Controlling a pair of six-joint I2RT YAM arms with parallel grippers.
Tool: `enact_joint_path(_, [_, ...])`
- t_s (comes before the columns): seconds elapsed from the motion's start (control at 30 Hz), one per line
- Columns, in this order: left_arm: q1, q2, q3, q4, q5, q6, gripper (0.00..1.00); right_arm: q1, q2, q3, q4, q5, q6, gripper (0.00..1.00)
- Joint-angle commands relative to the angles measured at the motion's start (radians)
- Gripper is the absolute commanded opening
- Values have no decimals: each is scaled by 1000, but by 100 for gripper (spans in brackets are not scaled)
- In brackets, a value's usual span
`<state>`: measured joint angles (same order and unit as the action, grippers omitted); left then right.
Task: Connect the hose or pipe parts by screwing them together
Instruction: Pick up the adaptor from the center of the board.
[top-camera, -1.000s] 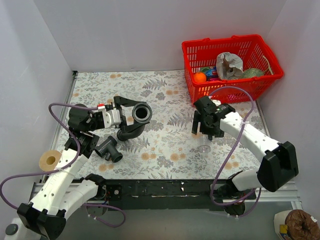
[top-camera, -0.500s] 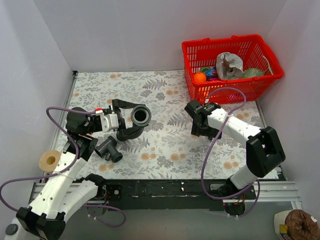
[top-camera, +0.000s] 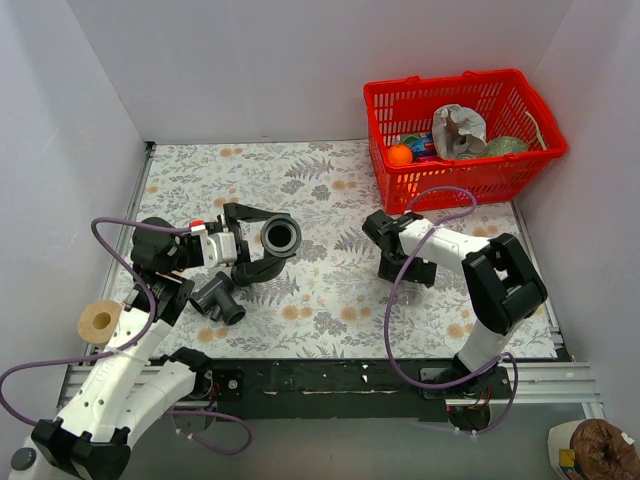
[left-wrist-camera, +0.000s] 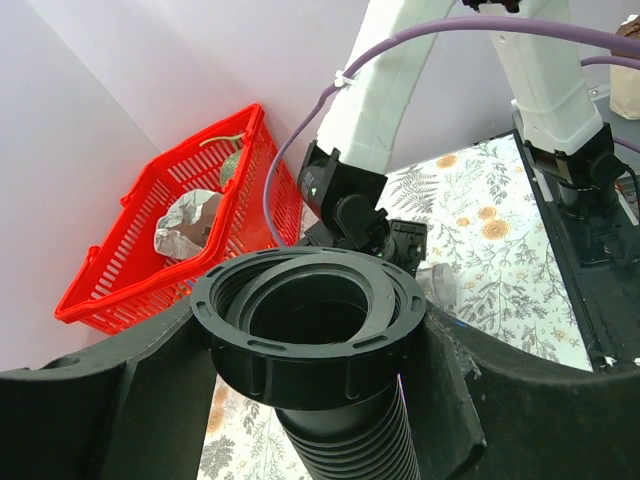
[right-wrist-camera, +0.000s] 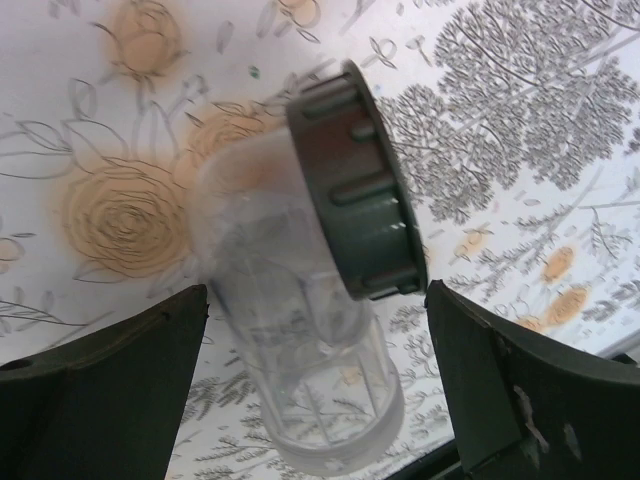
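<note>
We pinch the black hose (left-wrist-camera: 312, 322) by its collar in the left fingers (left-wrist-camera: 85, 410). The right fingers (right-wrist-camera: 95, 375), spread wide, straddle the clear tube (right-wrist-camera: 295, 380), its length crossing their gap.

White arms (top-camera: 112, 372), black joints (top-camera: 505, 285) — purple cables (left-wrist-camera: 430, 30).

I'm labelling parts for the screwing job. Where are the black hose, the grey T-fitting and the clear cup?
black hose (left-wrist-camera: 305, 375): left wrist view, on its collar's front wall.
grey T-fitting (top-camera: 217, 296): top view, on its body.
clear cup (right-wrist-camera: 290, 340): right wrist view, on its transparent wall.
</note>
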<state>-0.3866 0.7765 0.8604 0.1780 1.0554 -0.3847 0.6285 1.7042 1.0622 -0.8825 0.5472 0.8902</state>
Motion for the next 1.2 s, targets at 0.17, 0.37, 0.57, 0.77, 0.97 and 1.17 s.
enact_joint_path(0.17, [-1,-17,3,-35,18,26,0,0,86,24,63,-4,33,90])
enact_joint_path(0.37, [-3,-13,17,-49,17,29,0,0,75,-57,140,-30,53,73])
enact_joint_path(0.57, [-1,-17,37,-77,9,40,0,0,74,-132,210,-67,67,66])
enact_joint_path(0.77, [-1,-14,63,-109,5,49,0,11,48,-202,283,-93,75,27])
enact_joint_path(0.97, [-3,-2,95,-110,17,9,0,14,-84,-189,313,-99,23,1])
enact_joint_path(1.17, [-1,-8,37,93,21,-182,0,66,-410,-16,511,-139,-232,1])
